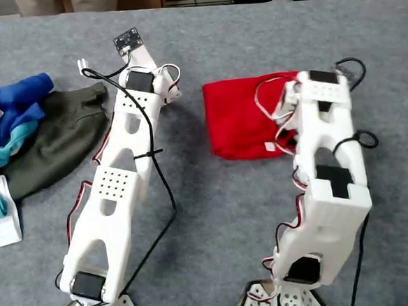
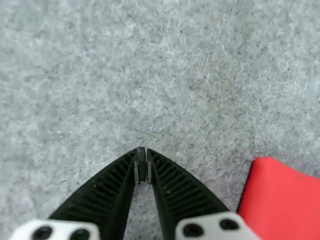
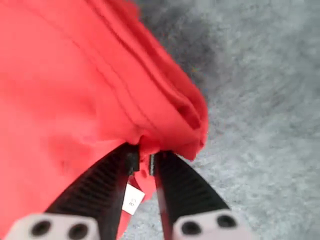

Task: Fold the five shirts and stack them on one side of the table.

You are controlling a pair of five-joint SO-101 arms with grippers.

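On table (image 1: 216, 26) centre: right gripper (image 3: 143, 157) pinching red shirt (image 3: 65, 90); left gripper (image 2: 142, 162) pressed together.

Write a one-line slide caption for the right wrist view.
Right gripper shut on the edge of a red shirt on the grey table.

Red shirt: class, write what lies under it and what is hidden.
The red shirt lies on the grey table cover. Anything beneath its cloth is hidden; the right hand pinches its edge.
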